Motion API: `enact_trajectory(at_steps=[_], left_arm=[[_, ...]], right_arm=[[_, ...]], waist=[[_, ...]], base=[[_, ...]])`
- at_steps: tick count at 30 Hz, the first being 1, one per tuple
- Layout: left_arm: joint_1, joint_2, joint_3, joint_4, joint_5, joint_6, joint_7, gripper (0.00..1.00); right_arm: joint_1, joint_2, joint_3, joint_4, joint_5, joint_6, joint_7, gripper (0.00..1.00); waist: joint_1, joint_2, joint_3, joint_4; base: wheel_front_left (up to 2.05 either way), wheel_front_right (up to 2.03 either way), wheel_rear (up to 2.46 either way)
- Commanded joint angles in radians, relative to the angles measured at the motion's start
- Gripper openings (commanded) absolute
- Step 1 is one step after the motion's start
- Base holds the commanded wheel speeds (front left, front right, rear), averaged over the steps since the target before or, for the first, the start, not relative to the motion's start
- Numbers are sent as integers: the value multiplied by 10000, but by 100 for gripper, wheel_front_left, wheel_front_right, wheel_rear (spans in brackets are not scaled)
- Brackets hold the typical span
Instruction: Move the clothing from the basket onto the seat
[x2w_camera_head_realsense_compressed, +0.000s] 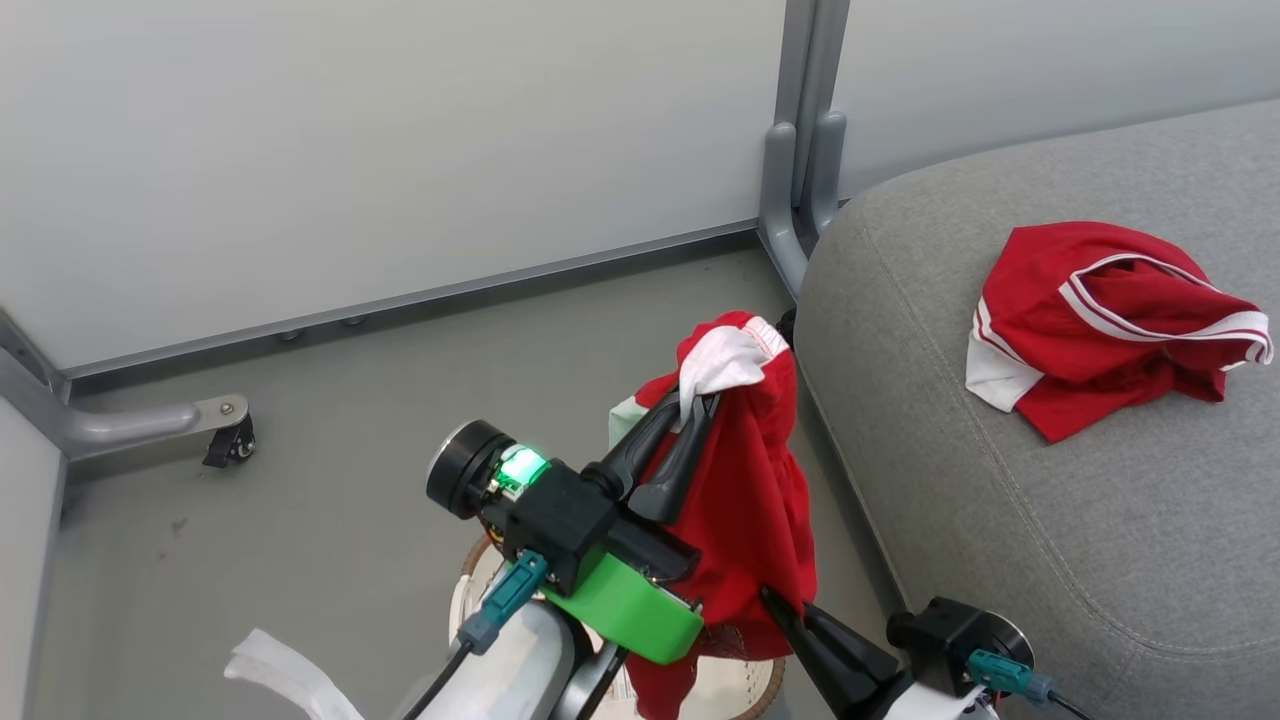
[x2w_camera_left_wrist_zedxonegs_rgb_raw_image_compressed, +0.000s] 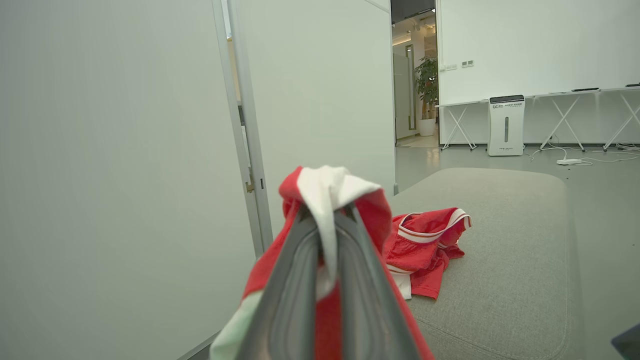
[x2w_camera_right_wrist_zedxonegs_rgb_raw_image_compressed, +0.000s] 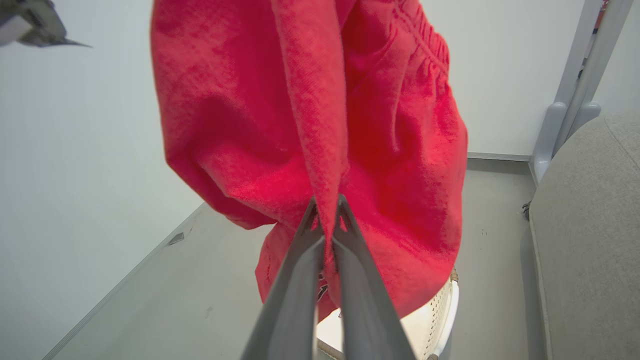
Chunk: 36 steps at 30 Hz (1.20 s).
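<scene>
A red garment (x2w_camera_head_realsense_compressed: 745, 500) with white trim hangs above the cream basket (x2w_camera_head_realsense_compressed: 750, 685), just left of the grey seat (x2w_camera_head_realsense_compressed: 1050, 520). My left gripper (x2w_camera_head_realsense_compressed: 695, 405) is shut on its white trim at the top; the left wrist view shows the white cloth pinched at the gripper (x2w_camera_left_wrist_zedxonegs_rgb_raw_image_compressed: 327, 215). My right gripper (x2w_camera_head_realsense_compressed: 772, 598) is shut on a lower fold of the same red garment (x2w_camera_right_wrist_zedxonegs_rgb_raw_image_compressed: 300, 125), with the gripper (x2w_camera_right_wrist_zedxonegs_rgb_raw_image_compressed: 327, 205) closed around the fold and the basket (x2w_camera_right_wrist_zedxonegs_rgb_raw_image_compressed: 442, 310) below. A second red garment (x2w_camera_head_realsense_compressed: 1100, 320) with white stripes lies crumpled on the seat (x2w_camera_left_wrist_zedxonegs_rgb_raw_image_compressed: 500, 260).
White partition panels stand behind, with a grey post (x2w_camera_head_realsense_compressed: 800, 150) beside the seat's corner and a castered foot (x2w_camera_head_realsense_compressed: 230, 440) on the grey floor at left. Far off across the room are a white appliance (x2w_camera_left_wrist_zedxonegs_rgb_raw_image_compressed: 505, 125), folding tables and a plant (x2w_camera_left_wrist_zedxonegs_rgb_raw_image_compressed: 427, 85).
</scene>
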Motion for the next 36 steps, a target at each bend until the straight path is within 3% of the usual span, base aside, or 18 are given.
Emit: enact_trajectory(at_steps=[1,16,17,18,36], left_arm=[[-62,46,42,23,-77,-12,-35,0],[-47,58,81,274,-152,18,-35,0],[-24,55,82,312,-178,21,-35,30],[-5,52,76,348,-199,20,-35,100],[-138,133,-71,561,-325,80,220,100]], right_arm=[[-131,-30,50,57,-11,-11,-19,0],[-25,2,-99,52,134,-11,-19,0],[-18,7,-108,50,142,-11,-19,0],[-14,13,-120,50,145,-11,-19,0],[-57,20,-315,-77,164,-11,-19,0]], waist=[[1,28,5,-48],[1,28,-42,-171],[1,28,-41,-173],[1,28,-39,-175],[1,28,155,-298]], base=[[0,0,0],[0,0,0],[0,0,0],[0,0,0],[0,0,0]])
